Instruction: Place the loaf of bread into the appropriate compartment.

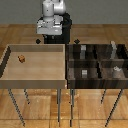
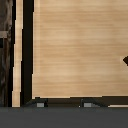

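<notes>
While the white and grey robot arm (image 1: pixel 52 12) hangs high behind the two stands in the exterior view, the tiny tan-brown blocky loaf of bread (image 1: pixel 22 58) lies alone on the floor of the pale wooden tray (image 1: pixel 35 80), toward ten o'clock from the tray's middle, near the wall on the exterior view's left and apart from it; the gripper (image 1: pixel 48 31) sits just beyond the tray's far rim, at about one o'clock from the loaf and well apart from it, and from this side I cannot tell how its jaws stand; at three o'clock from the tray, just beside it, stands the dark brown four-part wooden bin (image 1: pixel 98 62) on thin metal legs; a small low grey block (image 1: pixel 84 73) rests in the near section next to the tray, marking the appropriate compartment (image 1: pixel 90 76); a whitish round item (image 1: pixel 116 69) lies in the near section toward the exterior view's right; two upright grey pieces (image 1: pixel 83 50) (image 1: pixel 114 47) show in the far sections, too blurred to name.

Seen from the wrist view, the tray's pale plank floor fills most of the frame; a dark brown sliver at the three o'clock edge is the loaf (image 2: pixel 126 61), cut off by the frame; a dark band at nine o'clock is the tray's wall with part of the bin beyond it; two grey fingertips (image 2: pixel 40 103) (image 2: pixel 90 103) show at six o'clock, set wide apart with nothing between them.
</notes>
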